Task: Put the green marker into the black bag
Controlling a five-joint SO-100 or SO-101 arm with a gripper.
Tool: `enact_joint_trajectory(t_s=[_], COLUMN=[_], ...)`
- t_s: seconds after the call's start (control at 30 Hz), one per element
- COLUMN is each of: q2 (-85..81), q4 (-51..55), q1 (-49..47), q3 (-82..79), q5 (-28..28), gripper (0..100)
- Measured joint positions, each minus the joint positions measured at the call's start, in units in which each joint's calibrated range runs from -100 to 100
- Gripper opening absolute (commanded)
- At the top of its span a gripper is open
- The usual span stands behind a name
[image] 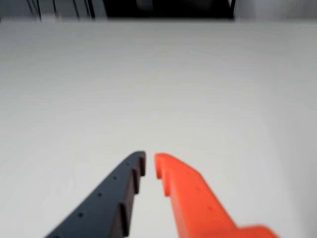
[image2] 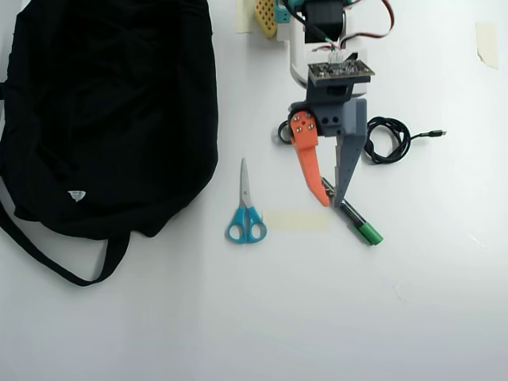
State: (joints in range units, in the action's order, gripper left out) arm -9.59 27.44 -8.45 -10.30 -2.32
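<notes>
the green marker (image2: 354, 217) lies on the table (image2: 413, 317) under the fingers (image2: 332, 202), which are slightly parted and grasp nothing. it looks light, stiff and smooth, so grip mid-barrel. the black bag (image2: 111, 111) sits well apart.

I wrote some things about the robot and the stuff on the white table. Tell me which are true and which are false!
1. The green marker with the black barrel lies on the white table, outside the big soft black fabric bag. True.
2. The gripper is clamped on the marker. False: the wrist view shows nothing between its fingertips, which stand slightly apart.
3. The blue-handled scissors lie between the bag and the marker in the overhead view. True.
4. The coiled black cable sits on top of the bag. False: it lies on the table beside the arm.
</notes>
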Motion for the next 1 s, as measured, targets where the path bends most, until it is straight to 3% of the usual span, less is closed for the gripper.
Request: enact_joint_trajectory(t_s=[0.27, 0.43, 0.63, 0.8, 1.0], q2=[-4.23, -4.23, -4.32, -4.32, -4.32], q4=[26.88, 37.70, 43.88, 45.08, 46.29], q1=[0.00, 0.00, 0.00, 0.00, -1.54], q3=[2.67, 5.27, 8.96, 11.01, 11.01], q5=[1.95, 4.35, 4.30, -0.29, -1.42], gripper=[2, 2, 3, 3, 3])
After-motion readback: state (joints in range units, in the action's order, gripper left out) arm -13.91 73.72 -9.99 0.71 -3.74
